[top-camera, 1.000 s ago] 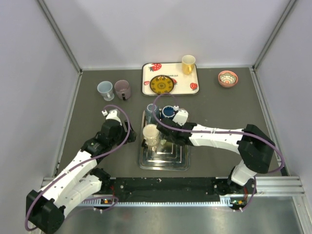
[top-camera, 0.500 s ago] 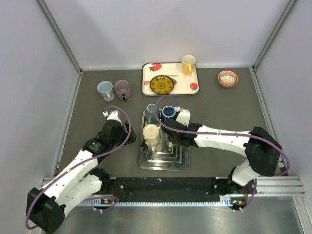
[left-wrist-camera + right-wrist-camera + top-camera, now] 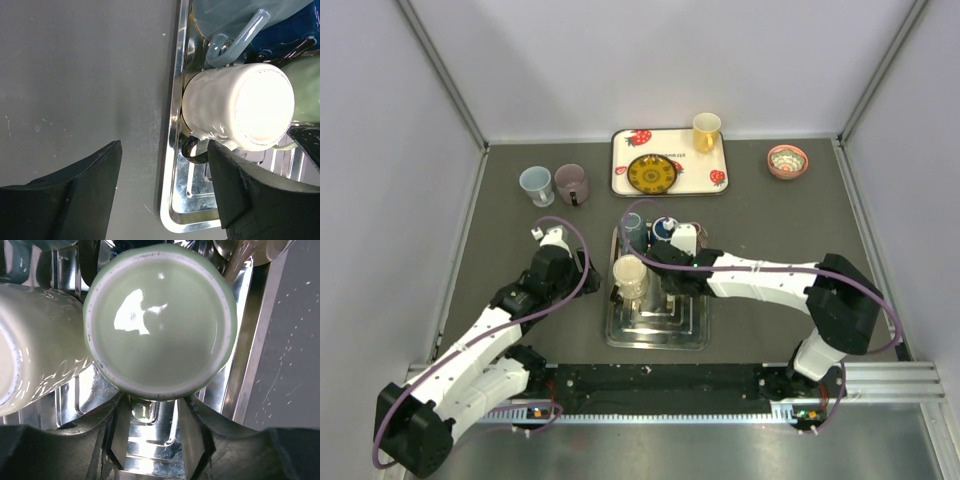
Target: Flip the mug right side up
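A pale green mug (image 3: 160, 320) stands upside down on the metal tray (image 3: 655, 342), its round base facing the right wrist camera. My right gripper (image 3: 154, 415) is open right at the mug's near edge, with tray showing between its fingers; in the top view the gripper (image 3: 667, 281) hides this mug. A cream mug (image 3: 630, 272) also stands upside down beside it, and shows in the left wrist view (image 3: 240, 107). My left gripper (image 3: 164, 150) is open and empty over the tray's left rim (image 3: 172, 125), near the cream mug; in the top view it is left of the tray (image 3: 584, 264).
A pale blue mug (image 3: 632, 228) and a dark blue mug (image 3: 665, 228) stand at the tray's far end. Behind are a strawberry tray (image 3: 620, 150) with a yellow mug (image 3: 706, 130) and a plate (image 3: 651, 173), a small bowl (image 3: 787, 160), and two mugs (image 3: 536, 184) (image 3: 571, 183).
My right wrist has turned slightly over the tray. The left arm and the mugs have not moved.
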